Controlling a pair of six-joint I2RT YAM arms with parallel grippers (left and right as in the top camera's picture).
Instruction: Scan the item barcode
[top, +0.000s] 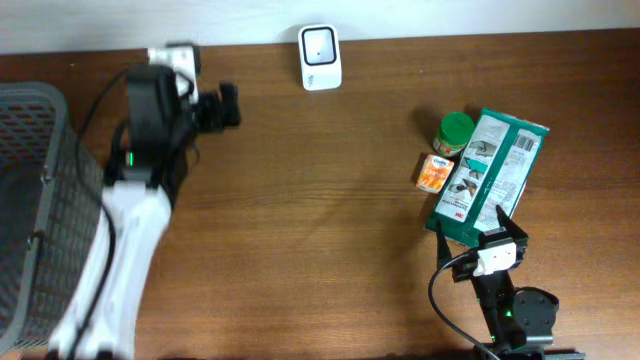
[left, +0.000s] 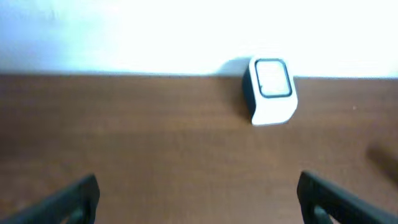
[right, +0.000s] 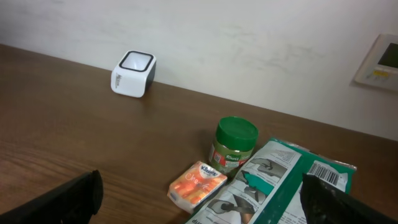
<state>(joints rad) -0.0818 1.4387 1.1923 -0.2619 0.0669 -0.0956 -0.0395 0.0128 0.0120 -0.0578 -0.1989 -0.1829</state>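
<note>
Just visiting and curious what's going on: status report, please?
Left tool open, empty, facing scanner. Right tool open, at green package. Package flat, barcode up, not gripped. Beside it: jar, orange packet.

Overexposed wall (left: 186, 31), soft left-wrist blur

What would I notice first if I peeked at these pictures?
The big green-and-white package with a barcode, on the right of the brown table, grabs the eye first. A green-lidded jar and a small orange packet sit just to its left. Next come the little white scanner at the far edge by the wall and the gray basket on the left.
</note>
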